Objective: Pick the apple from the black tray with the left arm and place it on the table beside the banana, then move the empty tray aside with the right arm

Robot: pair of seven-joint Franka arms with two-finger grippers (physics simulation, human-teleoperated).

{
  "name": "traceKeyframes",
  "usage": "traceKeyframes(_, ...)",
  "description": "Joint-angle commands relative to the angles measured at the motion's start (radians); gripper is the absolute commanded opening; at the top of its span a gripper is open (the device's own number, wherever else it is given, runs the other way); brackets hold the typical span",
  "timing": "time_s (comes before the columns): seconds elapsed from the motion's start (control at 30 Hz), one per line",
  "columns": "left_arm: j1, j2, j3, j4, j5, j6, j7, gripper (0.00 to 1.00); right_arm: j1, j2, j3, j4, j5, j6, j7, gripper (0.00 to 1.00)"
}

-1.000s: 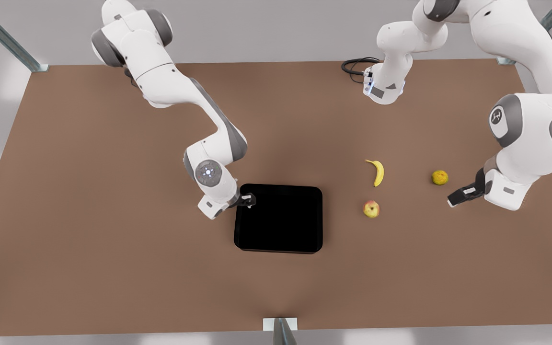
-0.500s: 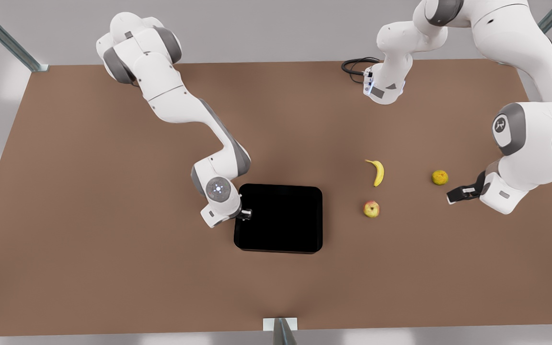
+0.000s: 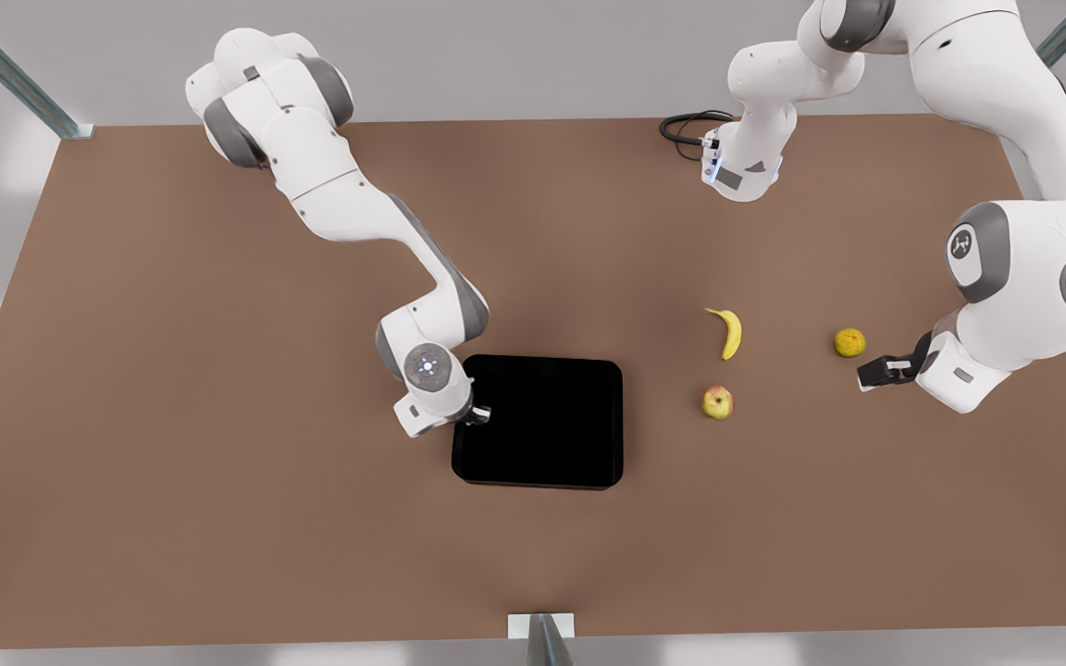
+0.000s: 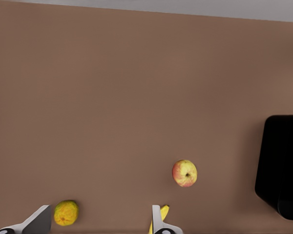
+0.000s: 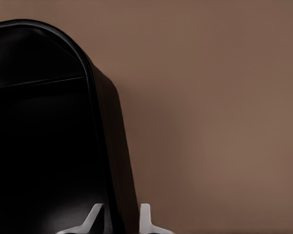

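The apple (image 3: 717,402) (image 4: 184,173) lies on the brown table just in front of the banana (image 3: 728,331) (image 4: 162,212). The black tray (image 3: 542,462) (image 4: 283,165) (image 5: 39,146) sits mid-table with nothing in it. My right gripper (image 3: 479,415) (image 5: 119,222), on the arm at the front view's left, is at the tray's left edge. Its fingers stand either side of the rim wall and press on it. My left gripper (image 3: 869,373) (image 4: 98,224) hovers open at the front view's right, near a yellow round fruit (image 3: 849,342) (image 4: 66,212).
A black cable (image 3: 686,129) lies at the table's back edge. A metal post (image 3: 542,638) stands at the middle of the front edge. Bare table stretches left of the tray and along the front.
My right gripper has slid from the tray's back-left corner down along its left edge and lowered onto the rim. The left gripper has shifted slightly; the fruit and the tray have not moved.
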Motion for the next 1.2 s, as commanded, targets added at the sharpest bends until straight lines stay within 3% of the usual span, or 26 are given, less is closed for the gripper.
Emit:
traceKeyframes(0.0,0.0,-0.001,0.0,-0.001,0.002,-0.002,0.057,1.0,0.0,0.0,0.001,0.002,0.0,0.007,0.054,0.41)
traceKeyframes(0.1,0.0,-0.001,0.0,-0.001,0.002,-0.001,0.057,1.0,-0.005,0.002,0.002,0.002,0.0,0.005,0.037,0.24)
traceKeyframes(0.2,-0.001,-0.001,0.0,-0.001,0.002,-0.001,0.057,1.0,-0.008,0.0,0.002,0.002,0.002,-0.001,0.031,0.17)
traceKeyframes(0.3,-0.003,-0.001,-0.002,-0.007,0.003,-0.001,0.056,1.0,-0.009,-0.04,0.007,0.001,0.002,-0.041,0.027,0.17)
traceKeyframes(0.53,-0.003,0.001,-0.003,-0.007,0.008,-0.001,0.054,1.0,-0.103,-0.244,0.031,-0.013,0.005,-0.352,-0.186,0.15)
traceKeyframes(0.7,-0.015,0.001,-0.003,-0.004,0.011,0.007,0.054,1.0,-0.261,-0.366,0.031,-0.123,0.003,-0.4,-0.492,0.15)
traceKeyframes(0.83,-0.015,0.001,-0.003,-0.006,0.009,0.007,0.054,1.0,-0.399,-0.377,0.037,-0.131,0.003,-0.427,-0.778,0.15)
traceKeyframes(0.93,-0.015,0.001,-0.003,-0.007,0.011,0.007,0.054,1.0,-0.575,-0.371,0.14,-0.13,0.023,-0.423,-1.011,0.15)
traceKeyframes(1.07,-0.015,0.001,-0.003,-0.007,0.011,0.007,0.053,1.0,-0.654,-0.333,0.148,-0.123,0.037,-0.412,-1.259,0.15)
traceKeyframes(1.1,-0.015,0.001,-0.003,-0.007,0.011,0.007,0.053,1.0,-0.698,-0.324,0.175,-0.12,0.037,-0.411,-1.307,0.14)
traceKeyframes(1.17,-0.015,0.001,-0.003,-0.007,0.011,0.007,0.053,1.0,-0.835,-0.311,0.309,-0.119,0.025,-0.36,-1.407,0.14)
